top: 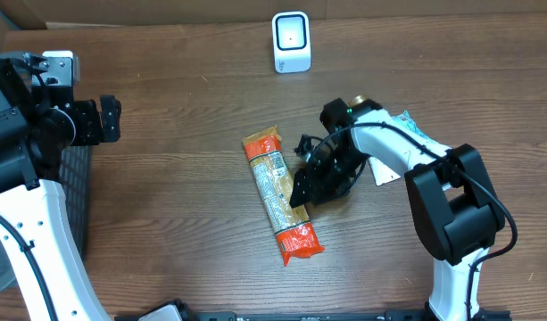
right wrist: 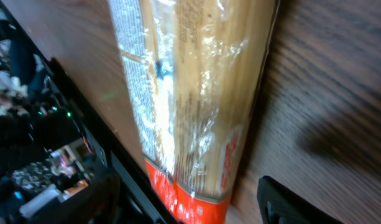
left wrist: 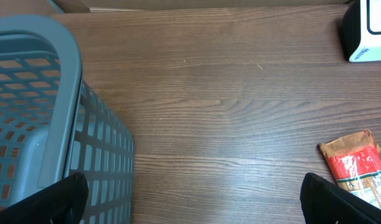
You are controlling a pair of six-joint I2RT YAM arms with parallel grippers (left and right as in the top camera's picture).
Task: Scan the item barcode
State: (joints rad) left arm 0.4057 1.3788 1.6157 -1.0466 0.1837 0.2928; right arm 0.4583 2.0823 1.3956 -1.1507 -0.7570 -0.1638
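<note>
The long see-through plastic packet of spaghetti with orange-red ends (top: 277, 192) lies flat in the middle of the brown wooden counter (top: 184, 196). One end points far and a little left. The other end points near and a little right.

The right pincer (top: 300, 198) is low, at the right side of the packet, close to its middle. In the right wrist view its two black fingers (right wrist: 302, 199) stand wide apart with the packet between them. Bare wood shows between the packet and the right finger, so the pincer is open and grips nothing.

I think the step in hand is getting hold of the packet. The packet has small print on it, but I cannot tell where the barcode is.

The small white box-shaped scanner (top: 291, 41) stands at the far edge of the counter, well apart from the packet. The next move calls for the fingers to shut on the packet, lift it, and turn the barcode to face the scanner. The plastic looks slippery and the packet is long, so it may tip.

The left pincer (left wrist: 193, 199) is open and holds nothing, far off to the left beside the grey plastic basket with holes (left wrist: 59, 74).
</note>
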